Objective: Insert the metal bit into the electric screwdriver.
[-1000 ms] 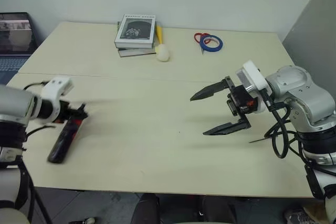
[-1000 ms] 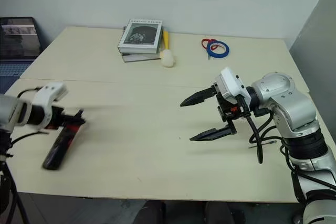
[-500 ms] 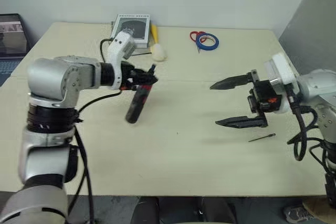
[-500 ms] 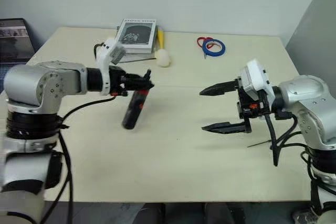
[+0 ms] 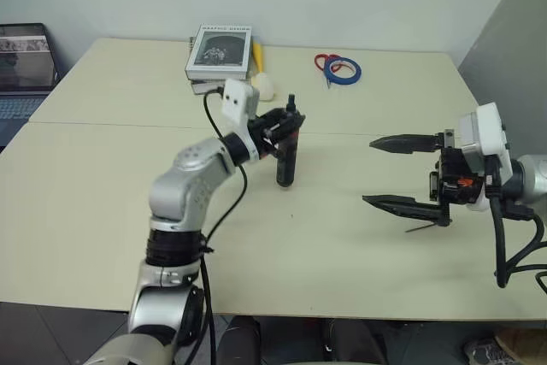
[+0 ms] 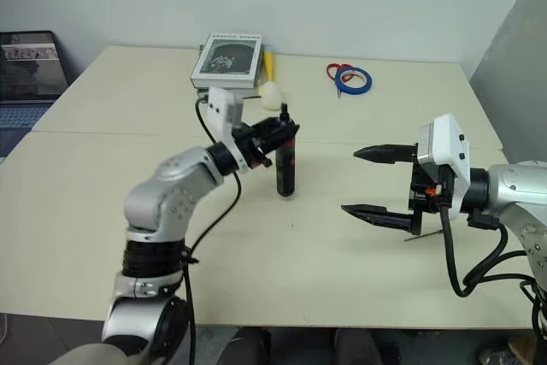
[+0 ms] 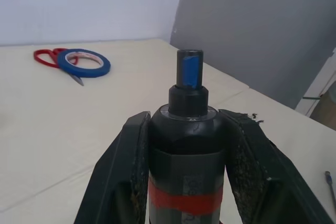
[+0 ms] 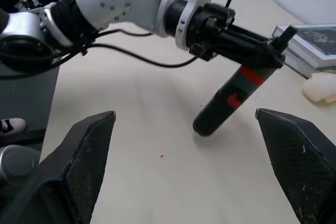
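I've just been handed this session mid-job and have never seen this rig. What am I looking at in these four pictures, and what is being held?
You are looking at a two-armed robot at a pale table. The two wide pictures come from cameras on its head, looking down over both arms. The other two come from cameras on each wrist, looking along that arm's two black fingers.

The left end effector is shut on the electric screwdriver, a black pen-shaped tool with a red band, held near its tip with the body hanging down. The right end effector is open and holds nothing.

The metal bit, a thin dark rod, lies on the table under the right end effector. At the far edge are books, a yellow-handled tool, red scissors and blue tape. A laptop sits far left.
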{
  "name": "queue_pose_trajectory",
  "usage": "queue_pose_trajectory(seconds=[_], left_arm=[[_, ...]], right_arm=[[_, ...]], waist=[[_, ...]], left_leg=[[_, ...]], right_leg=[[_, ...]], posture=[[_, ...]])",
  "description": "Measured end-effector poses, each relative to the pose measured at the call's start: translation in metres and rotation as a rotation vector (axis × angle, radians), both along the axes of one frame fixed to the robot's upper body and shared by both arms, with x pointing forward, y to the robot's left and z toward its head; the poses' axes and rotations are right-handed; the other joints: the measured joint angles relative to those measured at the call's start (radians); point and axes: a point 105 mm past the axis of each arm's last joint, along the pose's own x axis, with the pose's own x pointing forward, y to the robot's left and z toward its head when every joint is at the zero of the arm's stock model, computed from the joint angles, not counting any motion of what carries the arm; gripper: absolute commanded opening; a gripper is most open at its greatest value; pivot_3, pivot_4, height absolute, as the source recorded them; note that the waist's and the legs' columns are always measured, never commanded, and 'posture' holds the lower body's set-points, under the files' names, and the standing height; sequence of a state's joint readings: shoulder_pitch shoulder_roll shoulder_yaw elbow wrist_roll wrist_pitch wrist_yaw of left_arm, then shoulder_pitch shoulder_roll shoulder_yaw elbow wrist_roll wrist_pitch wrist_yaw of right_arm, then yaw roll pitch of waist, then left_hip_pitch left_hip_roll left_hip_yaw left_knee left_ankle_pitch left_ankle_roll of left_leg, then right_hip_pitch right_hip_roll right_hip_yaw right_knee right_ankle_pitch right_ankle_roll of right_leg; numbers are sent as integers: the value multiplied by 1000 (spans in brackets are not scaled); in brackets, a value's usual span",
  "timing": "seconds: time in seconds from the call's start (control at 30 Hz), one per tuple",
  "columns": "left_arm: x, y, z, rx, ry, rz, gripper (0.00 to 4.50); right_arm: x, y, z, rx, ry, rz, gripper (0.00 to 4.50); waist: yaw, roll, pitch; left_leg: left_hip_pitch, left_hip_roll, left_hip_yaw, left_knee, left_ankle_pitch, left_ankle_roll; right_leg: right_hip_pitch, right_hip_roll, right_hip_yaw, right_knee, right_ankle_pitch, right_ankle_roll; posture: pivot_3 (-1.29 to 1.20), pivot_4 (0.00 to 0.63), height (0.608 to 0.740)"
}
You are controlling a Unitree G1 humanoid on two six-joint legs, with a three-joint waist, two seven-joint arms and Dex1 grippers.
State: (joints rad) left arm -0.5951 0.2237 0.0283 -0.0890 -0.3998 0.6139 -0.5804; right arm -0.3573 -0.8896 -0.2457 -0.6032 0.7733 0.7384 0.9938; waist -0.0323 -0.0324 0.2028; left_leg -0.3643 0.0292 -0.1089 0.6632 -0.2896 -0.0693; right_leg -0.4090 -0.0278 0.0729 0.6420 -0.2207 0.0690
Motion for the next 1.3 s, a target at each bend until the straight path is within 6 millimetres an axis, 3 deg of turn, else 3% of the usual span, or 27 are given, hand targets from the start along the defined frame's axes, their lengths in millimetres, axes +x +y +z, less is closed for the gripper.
queue_pose_trajectory(seconds=[0.57,0.9,1.07,1.3], left_arm=[[-39,21,-17,27,-118,59,1640],[-40,22,-17,25,-118,60,1640],[-42,10,-18,44,-130,32,1639],[-39,-10,-19,81,-179,4,1638]], right_arm=[[2,3,2,32,-14,-15,4500],[13,-1,-1,11,-51,-71,4500],[24,-40,-22,-203,37,-195,4500],[33,-97,-54,-552,168,-208,4500]], waist=[[3,0,-1],[3,0,-1],[8,0,-1],[7,2,-2]], left_leg=[[2,0,0,0,0,0],[2,0,-1,0,0,0],[1,0,0,0,0,0],[2,0,0,-1,0,0]], right_leg=[[1,0,0,1,-1,0],[2,0,0,0,-1,-1],[2,0,0,-1,-2,-1],[3,0,0,-2,-2,-2]], posture=[[0,150,740],[0,150,740],[0,150,740],[0,150,740]])
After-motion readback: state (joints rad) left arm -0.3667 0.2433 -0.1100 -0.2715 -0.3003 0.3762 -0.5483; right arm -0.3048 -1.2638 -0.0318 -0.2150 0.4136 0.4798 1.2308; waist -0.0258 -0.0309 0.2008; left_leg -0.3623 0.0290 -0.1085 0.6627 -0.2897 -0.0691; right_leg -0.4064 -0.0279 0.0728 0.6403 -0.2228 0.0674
